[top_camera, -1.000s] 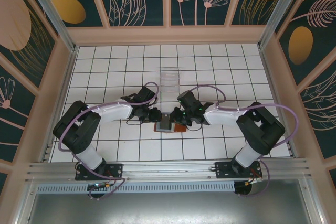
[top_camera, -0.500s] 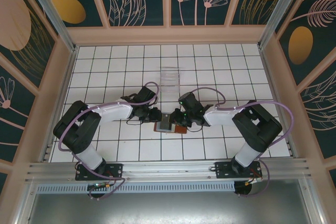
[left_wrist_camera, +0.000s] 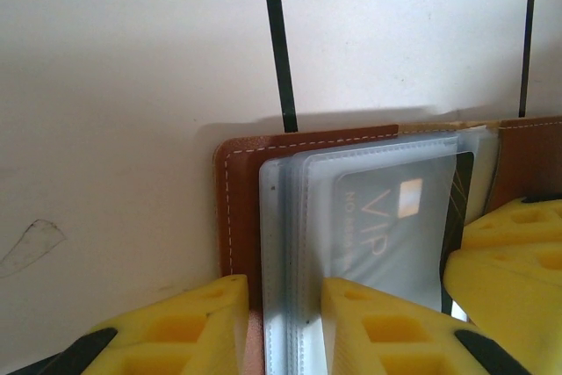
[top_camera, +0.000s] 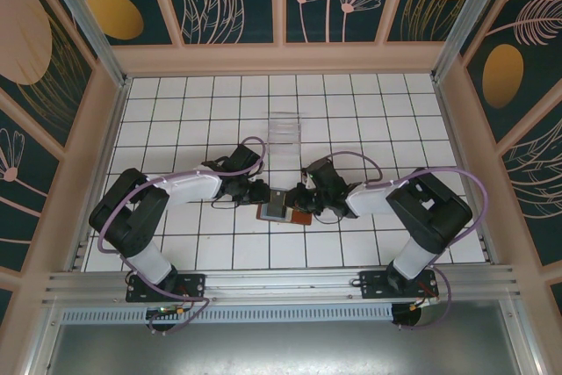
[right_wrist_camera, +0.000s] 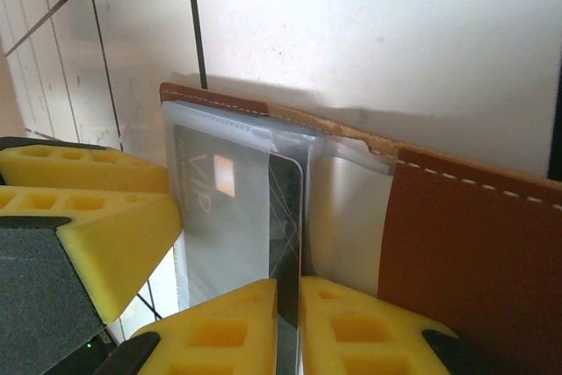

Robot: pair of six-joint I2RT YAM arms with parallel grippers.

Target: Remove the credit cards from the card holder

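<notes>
Mid-table, card holder (top_camera: 279,212) lies open btw. L claw (left_wrist_camera: 285,331), part open over its sleeves (left_wrist_camera: 277,243), & R claw (right_wrist_camera: 288,331), part open at VIP card's edge.

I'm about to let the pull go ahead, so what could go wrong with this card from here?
The right claw is still part open at the VIP card's thin edge, so it may slip off. The left claw is part open over the clear sleeves beside it, so a sleeve may tear or the brown card holder drag along.

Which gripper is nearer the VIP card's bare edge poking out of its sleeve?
Right. The right gripper is part open at that dark edge of the VIP card; the left gripper is part open over the plastic sleeves at their opposite edge.
</notes>
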